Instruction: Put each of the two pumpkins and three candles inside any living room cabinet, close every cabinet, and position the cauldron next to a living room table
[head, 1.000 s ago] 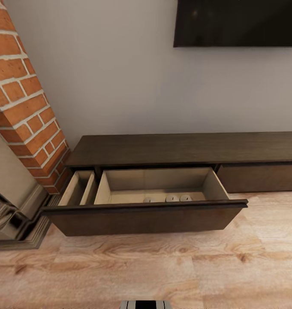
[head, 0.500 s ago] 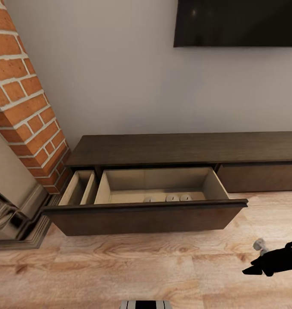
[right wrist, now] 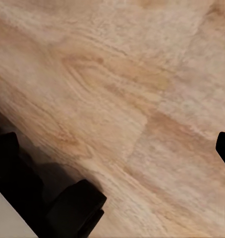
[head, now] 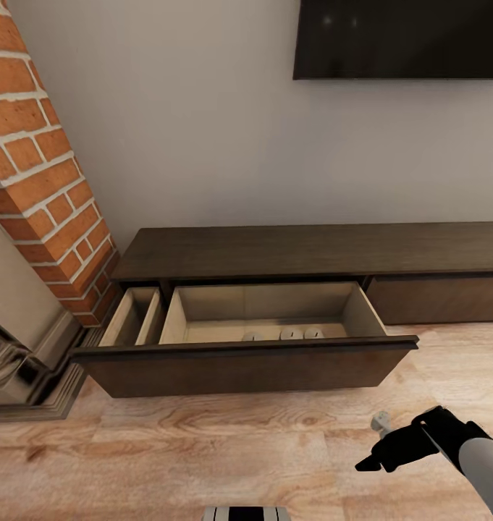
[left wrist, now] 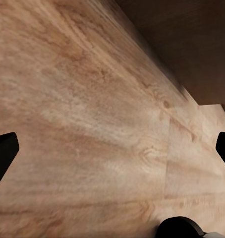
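The cabinet (head: 311, 253) drawer (head: 246, 362) sits open with candles (head: 289, 334) inside, so the empty, wide-open right hand (head: 373, 463) should push it shut.

The cabinet (head: 304, 253) stands on the wood floor (head: 224, 449), three candles (head: 289, 334) in its open drawer.

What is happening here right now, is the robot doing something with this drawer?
Nothing is held at this moment. The cabinet stands with one wide drawer pulled out, and three small pale candles sit inside it near the front. The right gripper hangs low over the wooden floor, in front of the drawer's right end. It touches nothing. No pumpkins are in the drawer.
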